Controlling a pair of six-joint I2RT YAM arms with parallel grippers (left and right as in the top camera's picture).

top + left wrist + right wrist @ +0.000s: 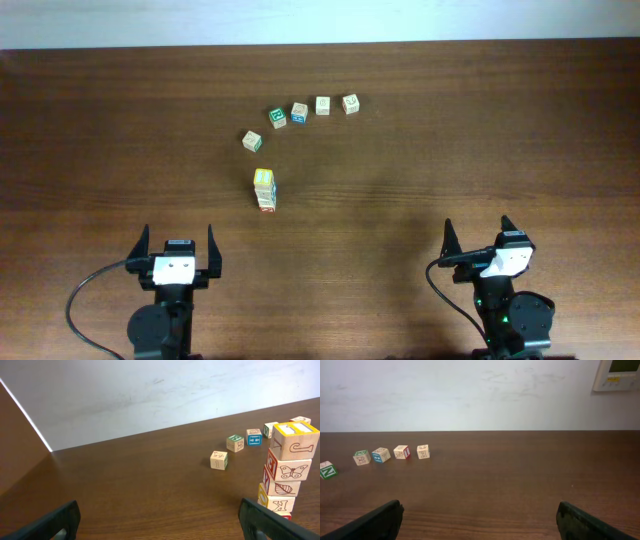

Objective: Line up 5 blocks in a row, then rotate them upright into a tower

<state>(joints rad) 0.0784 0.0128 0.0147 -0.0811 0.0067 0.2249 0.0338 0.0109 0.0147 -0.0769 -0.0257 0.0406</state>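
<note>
Some of the blocks (264, 190) stand as one joined upright stack left of the table's middle. The left wrist view shows the stack (286, 472) at the right edge, with a yellow-framed cube on top, then butterfly and leaf faces. My left gripper (178, 240) rests near the front edge, below and left of the stack. It is open, with only bare wood between its fingers (260, 520). My right gripper (478, 228) sits at the front right, far from the stack, and is also open and holds nothing. The right wrist view does not show the stack.
Several separate loose cubes lie in an arc behind the stack, from one cube (251, 141) at the left to another cube (350, 103) at the right. The right wrist view shows these cubes (381, 454) far left. A pale wall (470, 395) bounds the table's far edge.
</note>
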